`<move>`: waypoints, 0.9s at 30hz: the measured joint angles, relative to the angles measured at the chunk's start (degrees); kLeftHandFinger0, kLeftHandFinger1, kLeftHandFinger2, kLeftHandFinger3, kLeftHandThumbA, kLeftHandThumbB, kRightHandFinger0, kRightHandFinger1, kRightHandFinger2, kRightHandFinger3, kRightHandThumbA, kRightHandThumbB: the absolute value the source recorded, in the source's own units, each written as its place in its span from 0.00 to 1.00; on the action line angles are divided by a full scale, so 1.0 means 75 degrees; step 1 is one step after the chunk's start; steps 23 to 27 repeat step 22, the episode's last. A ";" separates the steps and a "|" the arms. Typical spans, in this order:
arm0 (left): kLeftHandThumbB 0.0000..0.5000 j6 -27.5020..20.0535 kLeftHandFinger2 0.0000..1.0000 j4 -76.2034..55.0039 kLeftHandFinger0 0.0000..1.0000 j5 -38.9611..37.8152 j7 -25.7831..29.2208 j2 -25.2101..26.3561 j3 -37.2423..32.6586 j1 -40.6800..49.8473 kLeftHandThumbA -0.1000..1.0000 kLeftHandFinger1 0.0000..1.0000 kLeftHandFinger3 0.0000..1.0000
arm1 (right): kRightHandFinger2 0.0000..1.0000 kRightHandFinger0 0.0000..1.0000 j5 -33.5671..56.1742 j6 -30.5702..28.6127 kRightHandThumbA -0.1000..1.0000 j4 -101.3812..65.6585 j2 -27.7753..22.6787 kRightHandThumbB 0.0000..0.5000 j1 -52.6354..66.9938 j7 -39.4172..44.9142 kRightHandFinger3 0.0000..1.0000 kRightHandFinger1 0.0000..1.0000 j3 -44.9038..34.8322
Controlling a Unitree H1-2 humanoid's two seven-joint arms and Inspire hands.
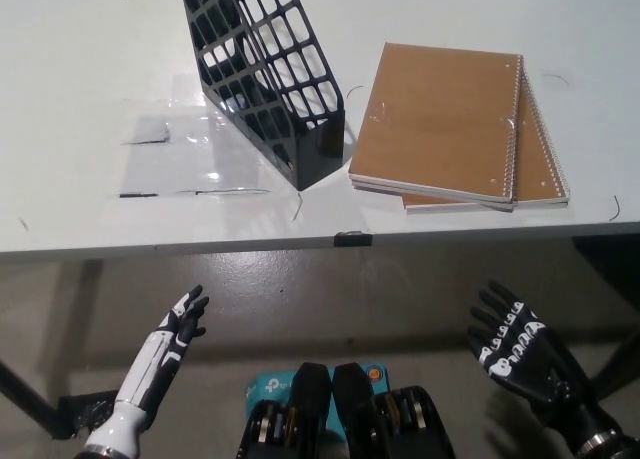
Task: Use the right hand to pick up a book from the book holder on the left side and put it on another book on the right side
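A black mesh book holder (265, 74) stands on the white table (90, 79), left of centre, with no book visible inside it. To its right two brown spiral notebooks lie stacked: the top notebook (440, 119) rests on the lower notebook (545, 174), whose edge shows at the right. My black right hand (515, 351) hangs open below the table's front edge at the lower right, holding nothing. My white left hand (170, 347) rests open below the table at the lower left.
The table's front edge (300, 245) runs across the middle of the view, with a small black clip (351, 239) on it. Clear tape patches (190, 154) lie on the table left of the holder. Grey floor shows below.
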 measured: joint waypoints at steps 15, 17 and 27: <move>0.35 0.0014 1.00 -0.0011 0.86 0.0069 -0.0001 0.0007 0.0000 -0.0088 1.00 1.00 1.00 | 0.94 0.86 -0.0460 0.0000 0.64 -0.0006 -0.0146 0.32 -0.0051 0.0035 1.00 0.89 0.0286; 0.35 0.0015 1.00 -0.0011 0.86 0.0074 0.0000 0.0008 0.0000 -0.0088 1.00 1.00 1.00 | 0.95 0.85 -0.0490 -0.0003 0.63 -0.0005 -0.0167 0.35 -0.0057 0.0048 1.00 0.89 0.0299; 0.38 0.0017 1.00 -0.0011 0.87 0.0081 -0.0001 0.0009 0.0000 -0.0092 1.00 1.00 1.00 | 0.95 0.85 -0.0558 -0.0007 0.66 -0.0002 -0.0182 0.35 -0.0081 0.0071 1.00 0.88 0.0348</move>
